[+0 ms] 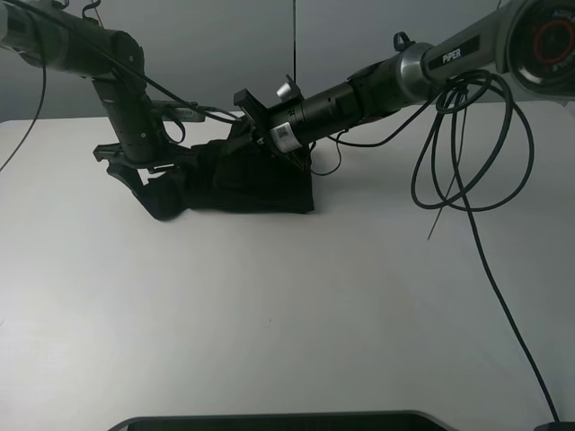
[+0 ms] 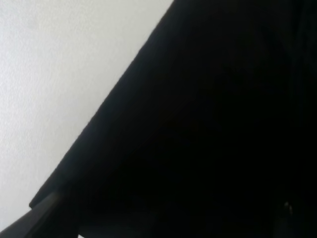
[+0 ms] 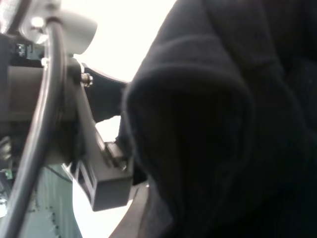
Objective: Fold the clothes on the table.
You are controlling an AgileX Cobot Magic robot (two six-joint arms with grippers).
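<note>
Black T-shirt (image 1: 260, 184) lies bunched in a compact heap toward the far side of the white table (image 1: 269, 305), left of centre, with its long axis running left to right across the exterior view. The right-hand edge is straight and squared off. The left-hand end tapers into a loose tongue of cloth. No print or label shows, only plain black. Left gripper (image 1: 126, 166) sits low at that tapered left end, its jaws spread wide with nothing seen clamped between them. In its wrist view the shirt (image 2: 208, 124) fills most of the frame as a flat dark sheet, with one clean diagonal edge against the bare tabletop (image 2: 44, 74). Right gripper (image 1: 237, 135) reaches across the middle and is buried in the raised far-side ridge of the heap. Its wrist view shows thick rolled folds of cloth (image 3: 208, 124) hanging right at the lens, beside the gripper's own bracket and cable, so whether it pinches a fold I cannot tell. Key relation: the left gripper is at the left end of the shirt's long axis, and the right one is near its middle. Judgement: the heap needs spreading along that axis before any fold. Fabric is matte, soft knit that slumps and creases readily. Table surface is smooth and faintly glossy, so cloth should slide on it.
</note>
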